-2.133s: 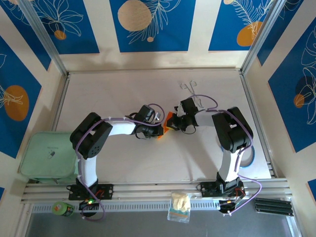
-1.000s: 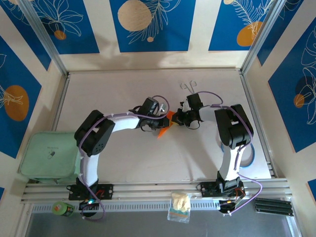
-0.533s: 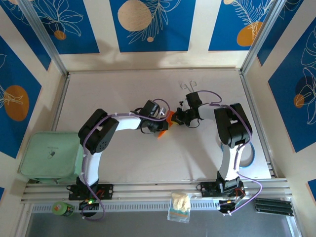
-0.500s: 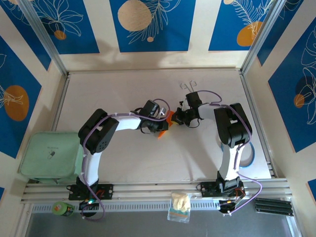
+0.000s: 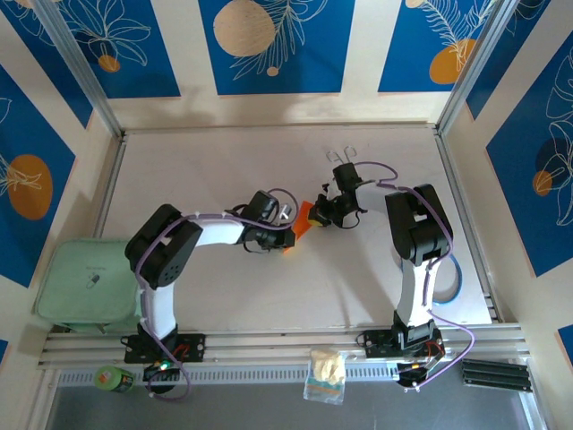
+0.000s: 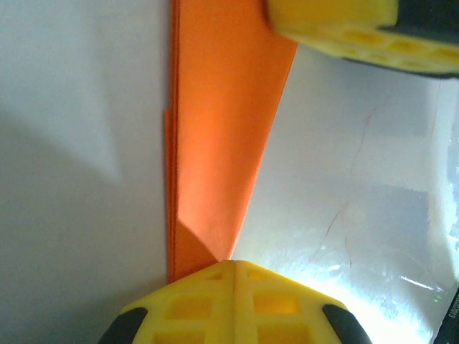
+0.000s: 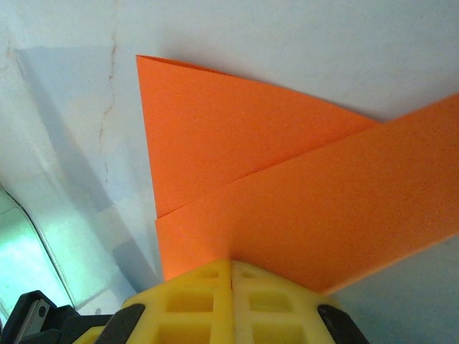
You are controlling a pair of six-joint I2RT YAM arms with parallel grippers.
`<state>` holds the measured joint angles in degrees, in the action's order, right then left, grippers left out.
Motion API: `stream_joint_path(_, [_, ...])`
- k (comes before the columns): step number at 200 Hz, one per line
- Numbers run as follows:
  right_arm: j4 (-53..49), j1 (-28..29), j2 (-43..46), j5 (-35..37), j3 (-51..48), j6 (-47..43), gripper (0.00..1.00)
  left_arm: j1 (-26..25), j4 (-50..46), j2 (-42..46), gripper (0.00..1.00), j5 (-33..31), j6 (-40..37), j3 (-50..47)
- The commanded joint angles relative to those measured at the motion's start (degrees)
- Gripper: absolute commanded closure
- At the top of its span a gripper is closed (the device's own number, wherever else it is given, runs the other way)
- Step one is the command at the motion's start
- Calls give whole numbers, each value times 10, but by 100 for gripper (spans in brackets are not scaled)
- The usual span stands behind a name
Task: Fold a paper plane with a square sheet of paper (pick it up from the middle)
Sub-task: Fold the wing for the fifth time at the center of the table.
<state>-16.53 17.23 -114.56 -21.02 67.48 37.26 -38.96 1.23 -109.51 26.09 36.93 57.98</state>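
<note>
The orange square sheet of paper (image 5: pixel 302 218) lies mid-table, folded into a narrow pointed wedge with layered flaps, a paper plane shape. In the left wrist view the paper (image 6: pixel 222 122) runs straight up from my left gripper (image 6: pixel 235 269), whose yellow jaws are shut on its pointed end. The right gripper's yellow fingertip (image 6: pixel 330 25) sits on the far end. In the right wrist view my right gripper (image 7: pixel 231 266) is shut on the edge of the overlapping orange layers (image 7: pixel 287 186). From above, the left gripper (image 5: pixel 287 240) and right gripper (image 5: pixel 314 219) face each other across the paper.
Metal tongs (image 5: pixel 345 159) lie just behind the right wrist. A pale green container (image 5: pixel 89 282) sits at the left edge and a blue tape roll (image 5: pixel 450 278) by the right arm. A small bag (image 5: pixel 325 374) and a green bottle (image 5: pixel 115 380) rest on the front rail.
The left arm has drawn back to the left and toward the near side, its wrist lower in the view. The right gripper has shifted slightly. Both stay shut on the paper.
</note>
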Motion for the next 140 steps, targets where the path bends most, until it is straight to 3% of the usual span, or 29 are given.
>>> stream_joint_path(1, [-32, -5, -25, 57, 2, -13, 97, -2, -77, 16, 98, 11, -13, -35])
stream_joint_path(106, [-31, -3, -26, 51, 1, -20, 97, -1, -143, 86, 100, -10, -31, -88])
stream_joint_path(140, [-2, 13, -17, 7, -12, -24, 97, -1, -123, 125, 100, -12, -22, -53])
